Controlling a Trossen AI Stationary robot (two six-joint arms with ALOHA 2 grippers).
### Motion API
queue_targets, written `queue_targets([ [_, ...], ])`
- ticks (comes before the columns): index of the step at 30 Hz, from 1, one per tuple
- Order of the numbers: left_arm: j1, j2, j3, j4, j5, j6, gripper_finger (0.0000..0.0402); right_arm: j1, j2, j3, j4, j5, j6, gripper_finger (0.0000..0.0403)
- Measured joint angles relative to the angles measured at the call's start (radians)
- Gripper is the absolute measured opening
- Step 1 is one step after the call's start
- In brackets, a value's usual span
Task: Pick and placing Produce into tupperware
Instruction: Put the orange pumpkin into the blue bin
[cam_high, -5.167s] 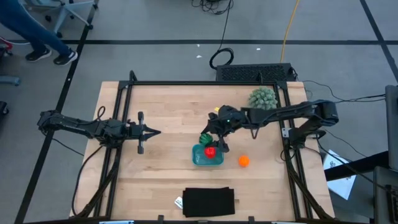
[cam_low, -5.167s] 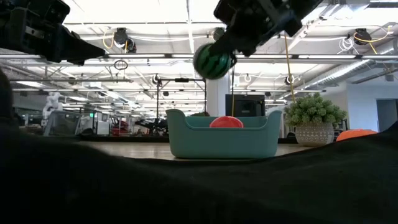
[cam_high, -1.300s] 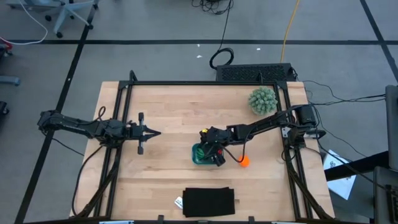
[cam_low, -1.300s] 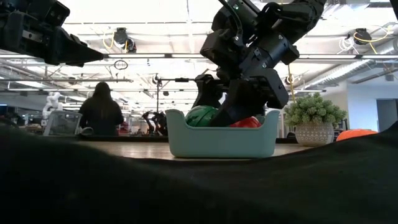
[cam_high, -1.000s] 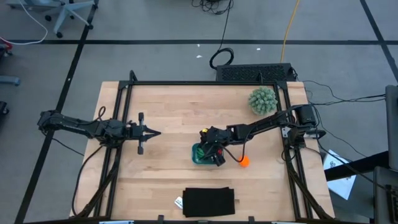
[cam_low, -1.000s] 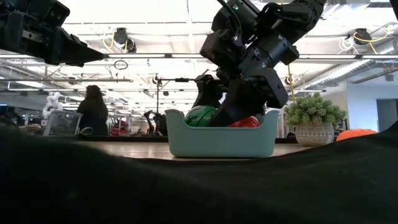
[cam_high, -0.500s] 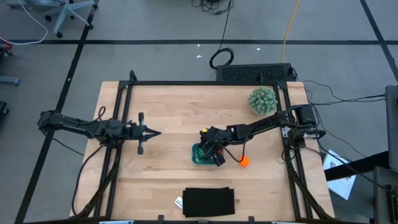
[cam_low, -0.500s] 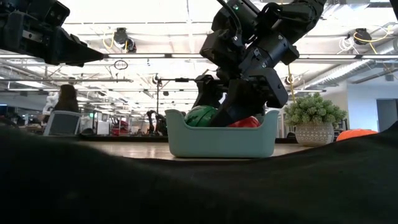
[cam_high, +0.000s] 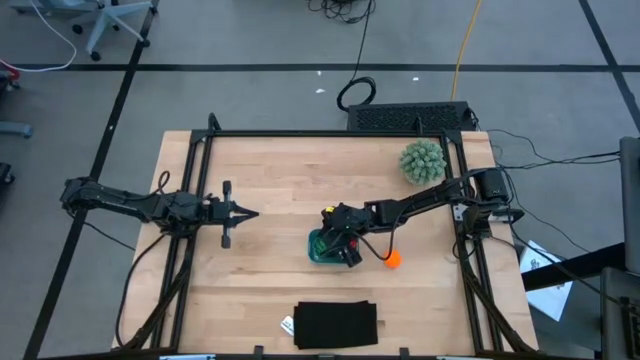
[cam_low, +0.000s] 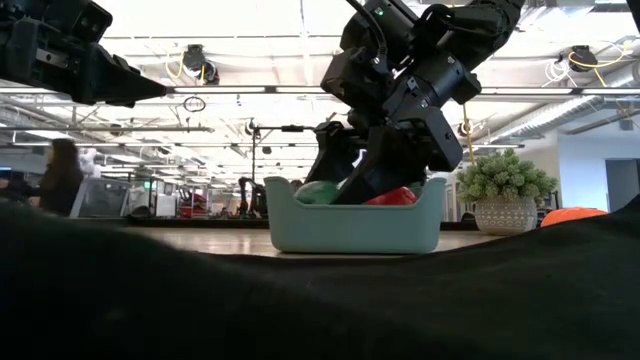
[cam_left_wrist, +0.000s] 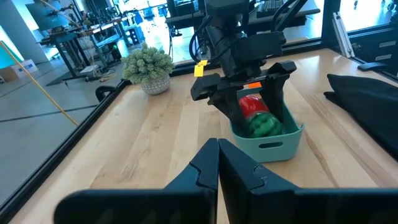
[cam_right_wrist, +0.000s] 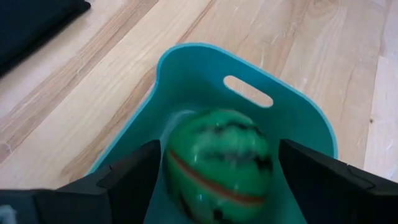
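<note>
The teal tupperware (cam_high: 318, 253) stands on the table right of centre. My right gripper (cam_right_wrist: 217, 177) hangs over it, pointing down, open, with one finger on each side of the dark green striped ball (cam_right_wrist: 217, 163) and a narrow gap at both. That ball (cam_low: 318, 192) lies low inside the tupperware (cam_low: 355, 228) beside the red piece (cam_low: 392, 197). The orange ball (cam_high: 392, 258) rests on the table just right of the container. My left gripper (cam_high: 245, 213) waits shut over the table's left half.
A large pale green potted plant (cam_high: 422, 160) sits near the far right corner. A flat black rectangle (cam_high: 335, 324) lies at the near edge, in front of the tupperware. Bare wood stretches between my two arms. A person (cam_low: 58, 175) moves in the room behind.
The green striped ball has dropped from between my right gripper's fingers, where it stood above the rim, lower into the tupperware beside the red piece. The right arm has stayed over the container.
</note>
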Motion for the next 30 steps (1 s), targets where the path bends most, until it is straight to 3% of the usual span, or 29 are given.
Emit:
queue_targets([
  [18, 0.0, 0.0, 0.0, 0.0, 0.0, 0.0, 0.0015, 0.022, -0.097, 0.0, 0.0, 0.083, -0.028, 0.031],
  [24, 0.0, 0.0, 0.0, 0.0, 0.0, -0.004, 0.0015, 0.021, -0.136, 0.0, -0.008, 0.083, -0.011, 0.0254],
  [30, 0.0, 0.0, 0.0, 0.0, 0.0, -0.005, 0.0015, 0.015, -0.192, 0.0, -0.036, 0.08, 0.004, 0.0167],
])
